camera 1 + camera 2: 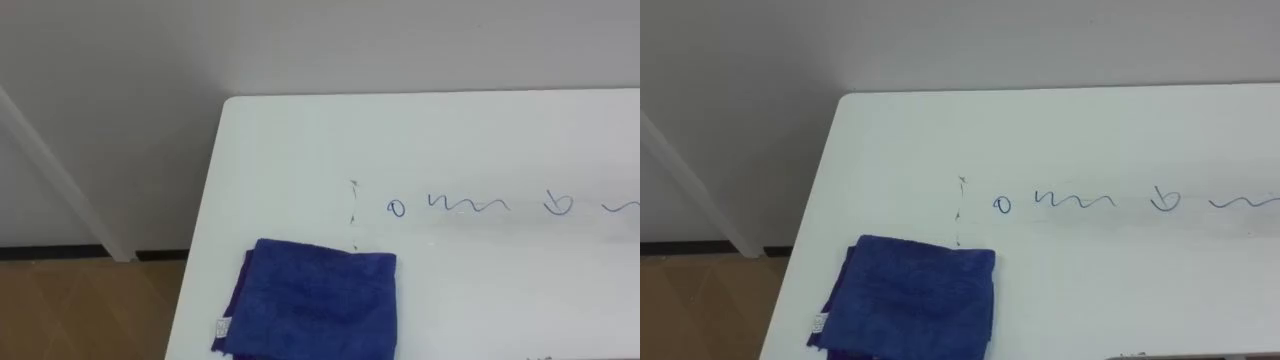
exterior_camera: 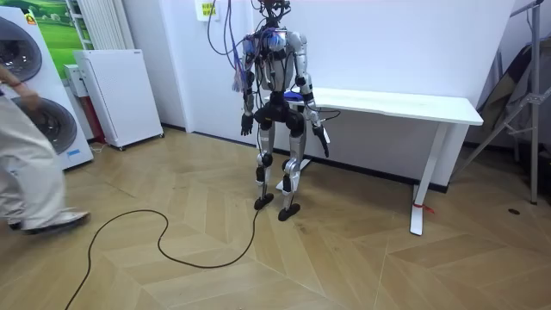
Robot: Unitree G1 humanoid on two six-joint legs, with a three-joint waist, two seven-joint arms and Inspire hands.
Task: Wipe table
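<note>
A folded blue cloth [image 1: 315, 305] lies flat near the front left corner of the white table [image 1: 480, 130], with a small white tag at its lower left edge. Beyond it, a row of blue pen squiggles [image 1: 450, 205] runs to the right across the tabletop, and a faint dotted line [image 1: 353, 205] starts the row. In the room view I stand at the left end of the table [image 2: 405, 105], facing it, arms hanging down. My left hand [image 2: 247, 126] hangs by my hip and my right hand [image 2: 324, 140] hangs below the table's edge. Neither touches the cloth.
A white wall stands right behind the table. A slanted white bar [image 1: 60, 170] runs down left of the table. A low white cabinet [image 2: 116, 95] and washing machines [image 2: 34, 86] stand at the room view's left, where a person [image 2: 26, 172] walks. A grey stand [image 2: 516, 95] is at the right.
</note>
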